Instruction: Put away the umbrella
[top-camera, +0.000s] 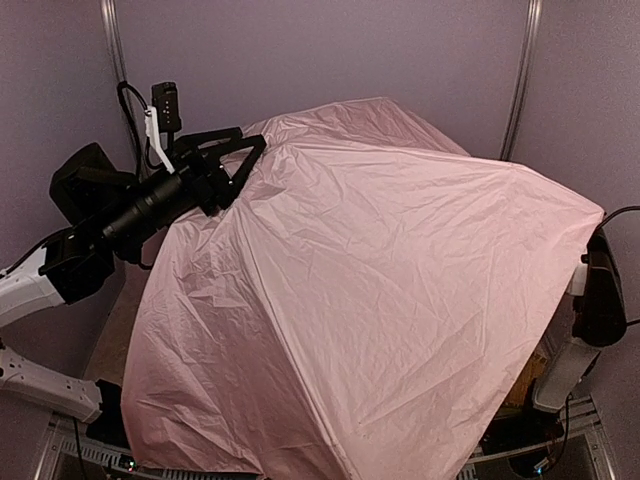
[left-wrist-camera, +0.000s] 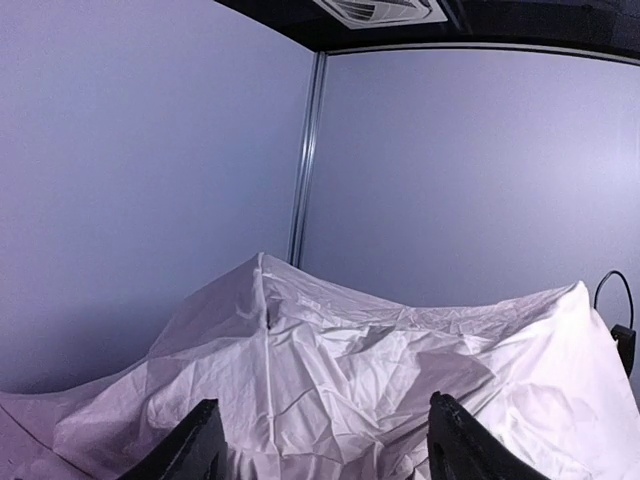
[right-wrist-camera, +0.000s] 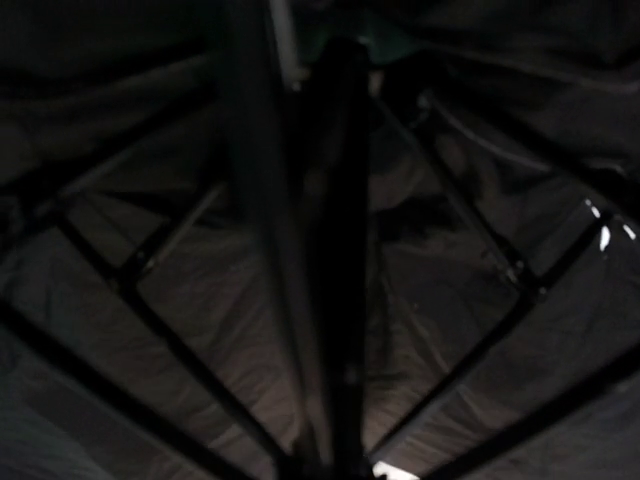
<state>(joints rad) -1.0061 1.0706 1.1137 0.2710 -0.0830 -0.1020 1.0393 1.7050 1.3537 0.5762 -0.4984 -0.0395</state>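
Observation:
The open umbrella (top-camera: 380, 280) spreads its pale pink fabric over nearly the whole table, tilted up toward the back. My left gripper (top-camera: 250, 150) is open and empty, raised at the canopy's back left edge. In the left wrist view its fingers (left-wrist-camera: 200, 440) stand wide apart above the crumpled pink fabric (left-wrist-camera: 380, 370). My right gripper is hidden under the canopy in the top view. The right wrist view is dark: black lining, thin ribs (right-wrist-camera: 150, 260) and the black shaft (right-wrist-camera: 335, 250) running straight down to my right gripper (right-wrist-camera: 335, 470), which looks closed round it.
Purple walls enclose the space, with metal poles (top-camera: 522, 70) at the back. The right arm's upper link (top-camera: 598, 290) shows at the canopy's right edge with a cable. The left arm (top-camera: 110, 220) reaches in from the left. The table surface is hidden.

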